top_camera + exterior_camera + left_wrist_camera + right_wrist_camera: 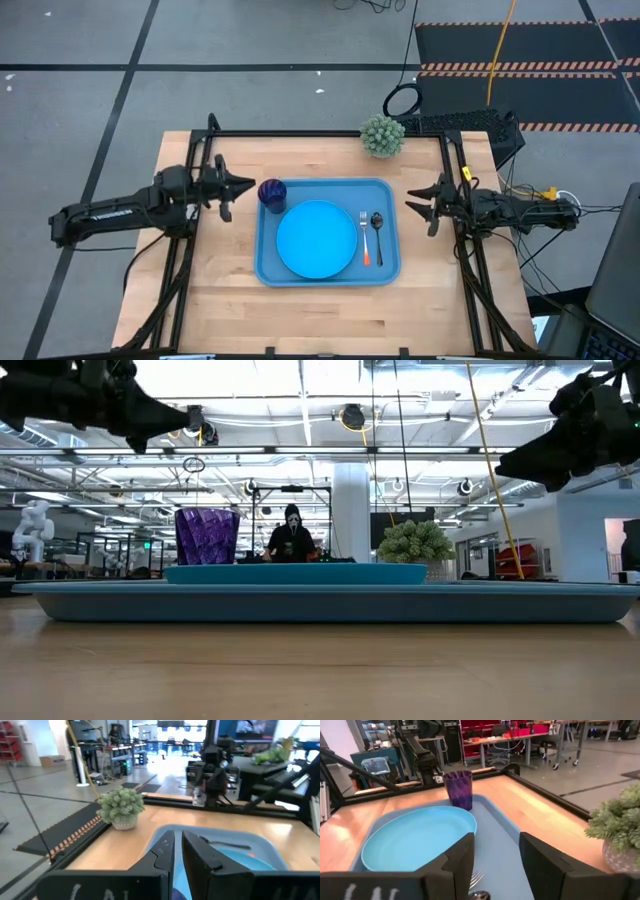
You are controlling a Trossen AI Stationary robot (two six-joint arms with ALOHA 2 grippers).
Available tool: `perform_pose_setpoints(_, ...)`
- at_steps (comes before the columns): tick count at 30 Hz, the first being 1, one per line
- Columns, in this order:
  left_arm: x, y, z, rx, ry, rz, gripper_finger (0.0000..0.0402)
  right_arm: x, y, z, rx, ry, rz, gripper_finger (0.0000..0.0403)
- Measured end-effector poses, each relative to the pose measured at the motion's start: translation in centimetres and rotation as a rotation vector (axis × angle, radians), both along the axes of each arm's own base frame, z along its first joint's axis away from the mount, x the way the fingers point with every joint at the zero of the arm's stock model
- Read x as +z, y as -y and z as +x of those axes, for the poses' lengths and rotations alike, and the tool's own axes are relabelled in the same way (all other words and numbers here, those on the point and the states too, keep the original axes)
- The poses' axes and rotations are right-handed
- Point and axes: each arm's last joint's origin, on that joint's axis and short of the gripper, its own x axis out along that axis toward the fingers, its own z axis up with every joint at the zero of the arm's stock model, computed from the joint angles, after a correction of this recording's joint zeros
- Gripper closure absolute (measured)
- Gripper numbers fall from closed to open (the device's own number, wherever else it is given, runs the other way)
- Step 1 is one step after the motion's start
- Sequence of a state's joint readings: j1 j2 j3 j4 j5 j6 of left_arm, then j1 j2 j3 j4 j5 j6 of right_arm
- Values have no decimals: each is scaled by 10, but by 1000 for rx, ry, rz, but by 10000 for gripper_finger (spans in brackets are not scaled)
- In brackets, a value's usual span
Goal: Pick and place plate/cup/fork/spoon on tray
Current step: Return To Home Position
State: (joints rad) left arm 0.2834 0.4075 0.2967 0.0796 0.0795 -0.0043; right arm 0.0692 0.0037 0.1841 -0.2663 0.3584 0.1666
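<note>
The blue tray (388, 268) lies in the middle of the table. The sky-blue plate (316, 239) lies flat on it. The dark purple cup (271, 193) stands upright in the tray's far left corner. The orange-handled fork (365, 238) and the dark spoon (377, 226) lie side by side on the tray, right of the plate. My left gripper (243, 187) hovers left of the cup, shut and empty; it also shows in the left wrist view (178, 845). My right gripper (410, 203) hovers right of the tray, open and empty; it also shows in the right wrist view (496, 851).
A small potted plant (382, 135) stands at the table's far edge, behind the tray. Dark frame rails (330, 133) run along the far, left and right sides. A keyboard (470, 124) lies at the far right corner. A person (291, 536) sits far behind the table.
</note>
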Motion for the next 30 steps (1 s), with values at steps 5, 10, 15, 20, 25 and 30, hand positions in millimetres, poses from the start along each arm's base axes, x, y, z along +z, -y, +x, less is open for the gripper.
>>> perform_pose_setpoints(5,-20,5,-4,-28,39,25,364,0,-1,0,21,4,16,252)
perform_pose_setpoints(10,-45,7,-9,-31,102,14,364,-10,-1,3,20,-2,30,252)
perform_pose_setpoints(15,-61,9,-13,-57,120,-10,364,-9,-5,10,137,177,55,252)
perform_pose_setpoints(20,-59,15,-15,-171,131,62,364,-7,-7,11,217,201,18,252)
perform_pose_setpoints(25,-65,17,-15,-219,73,52,364,-7,-7,11,234,186,-17,252)
perform_pose_setpoints(30,-74,17,-15,-209,-11,-23,364,-8,-7,11,233,178,-25,252)
